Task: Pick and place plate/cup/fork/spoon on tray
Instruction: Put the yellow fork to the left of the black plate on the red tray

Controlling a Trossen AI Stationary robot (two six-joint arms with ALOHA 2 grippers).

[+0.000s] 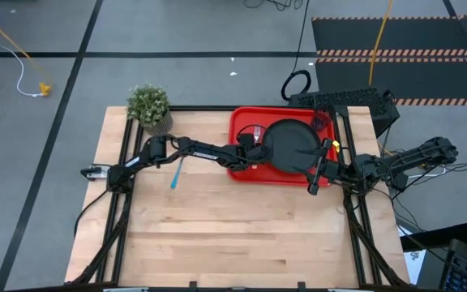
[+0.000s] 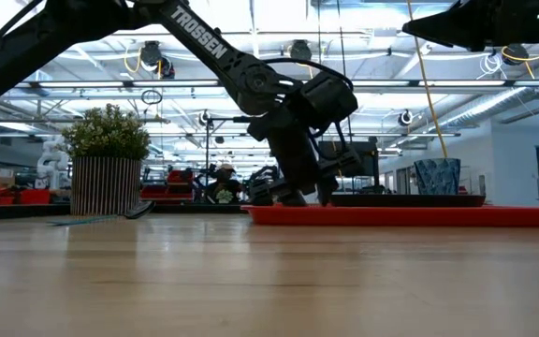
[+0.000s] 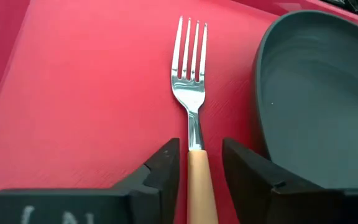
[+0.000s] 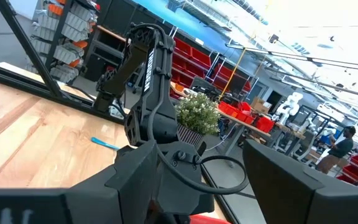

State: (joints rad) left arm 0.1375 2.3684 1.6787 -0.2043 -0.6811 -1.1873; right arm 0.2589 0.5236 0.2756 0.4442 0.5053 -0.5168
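Spoon (image 1: pixel 175 174) lies on bare bench (image 1: pixel 233 235) w/ a potted plant (image 1: pixel 150 105) at the far-left corner. Left gripper (image 3: pixel 199 167) sits low over red tray (image 1: pixel 242 126), jaws spread either side of fork (image 3: pixel 191 93) handle; fork flat on tray just beside plate (image 1: pixel 292 146). Right gripper (image 1: pixel 321 170) waits at tray's right edge, jaws parted, holding nothing.

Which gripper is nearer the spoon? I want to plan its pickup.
Left. The left gripper is over the tray, straddling the fork; the spoon lies beside its arm. The right gripper is above the tray's right side.
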